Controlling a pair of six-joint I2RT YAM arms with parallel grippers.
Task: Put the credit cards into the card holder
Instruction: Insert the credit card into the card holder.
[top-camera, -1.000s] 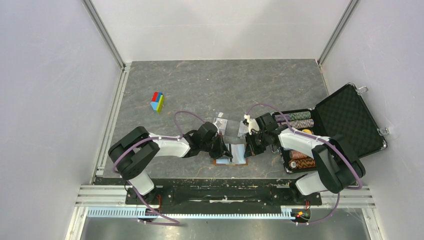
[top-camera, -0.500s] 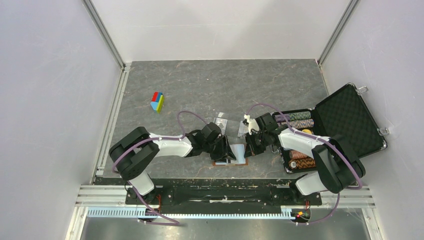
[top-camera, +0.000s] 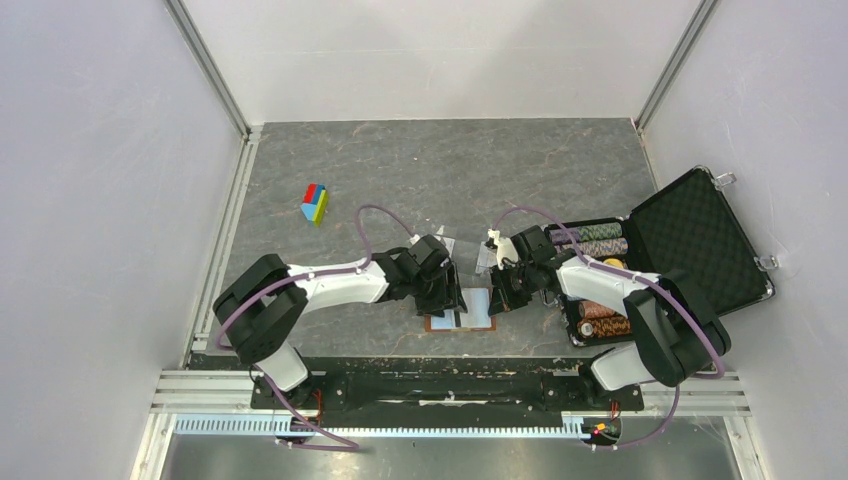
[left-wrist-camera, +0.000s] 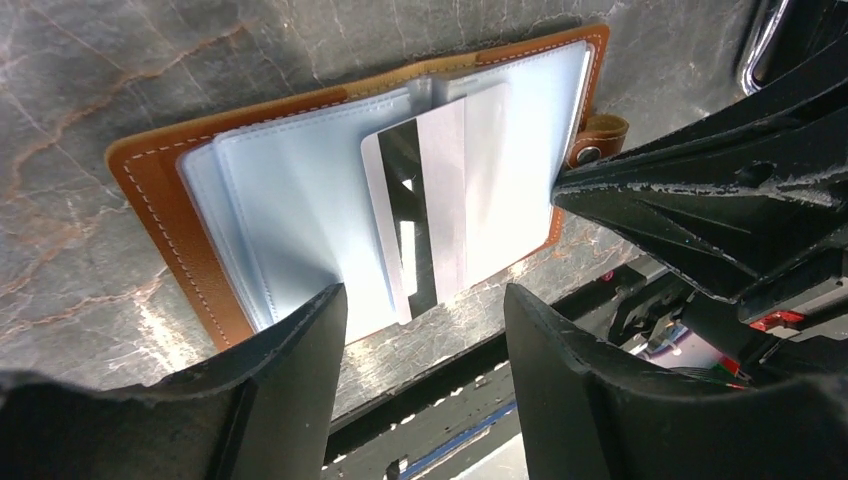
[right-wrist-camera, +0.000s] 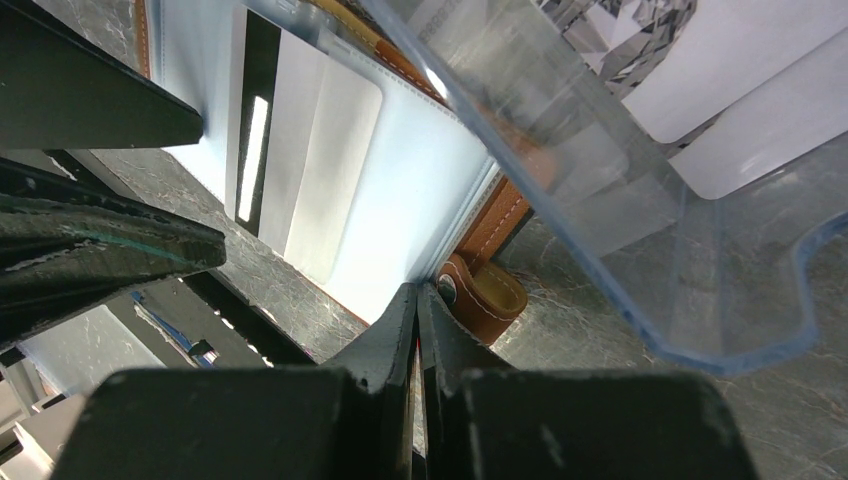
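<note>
The card holder lies open on the table near the front edge, brown leather with pale sleeves. One credit card with a dark stripe sits partly inside a sleeve, its striped long side sticking out. My left gripper is open just above that side, touching nothing. My right gripper is shut, its tips against the holder's right edge beside the snap tab. More pale credit cards show behind a clear plastic tray.
A big black foam-lined case stands open at the right, with rolls of chips in it. A small coloured block lies at the back left. The table's front rail runs just below the card holder.
My left gripper has opened and let go of the card, which stays in the sleeve, and has drawn slightly back from it. The right gripper has not moved.
</note>
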